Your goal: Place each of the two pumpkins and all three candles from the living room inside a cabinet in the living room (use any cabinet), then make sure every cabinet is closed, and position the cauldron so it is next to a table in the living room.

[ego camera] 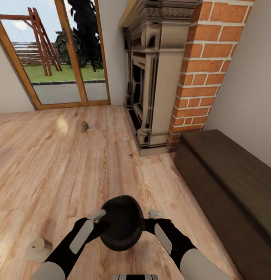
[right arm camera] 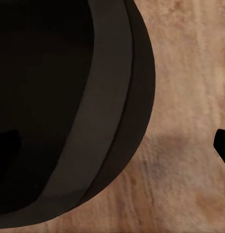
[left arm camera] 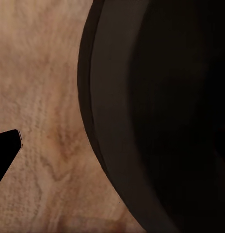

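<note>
Got the cauldron (ego camera: 122,223) pinched at its rim between my left gripper (ego camera: 97,216) and right gripper (ego camera: 148,218), both clamped on it above the floor (ego camera: 53,163) (cabinet (ego camera: 233,186) to my right), so I'd keep both sides level while hauling it tableward.

We hold the cauldron (ego camera: 122,223) in front of us, over the floor (ego camera: 73,167), with our left pincer (ego camera: 101,216) at its left side and our right pincer (ego camera: 148,217) at its right side. One candle (ego camera: 38,249) lies on the floor close by on our left, and another candle (ego camera: 85,125) sits far ahead, near the glass door (ego camera: 59,54). The cabinet (ego camera: 233,186) runs along the wall on our right, and the fireplace (ego camera: 155,74) stands behind its far end, to the right of the door.
</note>
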Controlling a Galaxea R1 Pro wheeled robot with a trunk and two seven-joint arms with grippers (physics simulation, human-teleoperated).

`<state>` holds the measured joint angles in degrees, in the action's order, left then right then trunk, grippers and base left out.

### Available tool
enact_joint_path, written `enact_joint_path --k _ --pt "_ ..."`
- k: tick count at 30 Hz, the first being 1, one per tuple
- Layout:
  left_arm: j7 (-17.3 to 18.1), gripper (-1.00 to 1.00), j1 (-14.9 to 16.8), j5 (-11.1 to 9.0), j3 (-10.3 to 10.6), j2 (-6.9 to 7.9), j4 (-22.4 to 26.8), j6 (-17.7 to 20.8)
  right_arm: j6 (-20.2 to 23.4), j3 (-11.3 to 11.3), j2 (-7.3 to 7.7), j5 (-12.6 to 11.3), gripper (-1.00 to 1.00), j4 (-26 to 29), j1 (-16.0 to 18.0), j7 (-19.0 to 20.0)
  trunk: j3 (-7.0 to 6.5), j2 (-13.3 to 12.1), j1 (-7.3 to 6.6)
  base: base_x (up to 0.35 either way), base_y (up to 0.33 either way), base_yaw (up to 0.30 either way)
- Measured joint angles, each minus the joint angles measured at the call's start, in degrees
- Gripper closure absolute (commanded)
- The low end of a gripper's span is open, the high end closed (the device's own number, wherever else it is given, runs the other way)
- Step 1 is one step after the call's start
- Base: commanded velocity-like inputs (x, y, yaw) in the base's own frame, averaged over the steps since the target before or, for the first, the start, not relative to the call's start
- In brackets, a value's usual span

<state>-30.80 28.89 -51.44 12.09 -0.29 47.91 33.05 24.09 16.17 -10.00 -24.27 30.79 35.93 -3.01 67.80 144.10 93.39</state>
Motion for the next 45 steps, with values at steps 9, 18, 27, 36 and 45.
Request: enact_joint_path --k 9,18,27,36,45 --pt "0.0 -1.0 0.0 0.0 0.0 0.0 0.0 0.0 -0.03 0.06 0.0 -2.1 -1.0 0.12 0.0 0.07 0.0 0.0 0.0 0.0 0.0 0.06" --pt "0.01 -1.0 0.01 -0.05 0.01 0.0 -0.01 -0.01 0.11 0.01 0.0 -2.8 -1.0 0.16 0.0 0.07 0.0 0.0 0.0 0.0 -0.036 0.081" --pt "0.0 -1.0 0.01 -0.07 0.03 -0.01 -0.02 0.0 0.13 -0.02 0.0 -2.82 -1.0 0.17 -0.01 0.14 -0.06 0.0 0.0 0.0 -0.013 -0.034" --pt "0.0 -1.0 0.01 -0.08 0.04 0.0 -0.01 0.0 0.25 -0.01 0.0 -2.83 -1.0 0.16 -0.01 0.16 -0.24 0.0 -0.01 0.021 -0.001 -0.048" --pt "0.0 -1.0 0.01 -0.01 0.07 0.0 0.08 0.0 0.3 0.0 0.0 -2.85 -1.0 0.16 -0.01 0.25 -0.25 0.0 0.0 0.015 0.009 -0.001"
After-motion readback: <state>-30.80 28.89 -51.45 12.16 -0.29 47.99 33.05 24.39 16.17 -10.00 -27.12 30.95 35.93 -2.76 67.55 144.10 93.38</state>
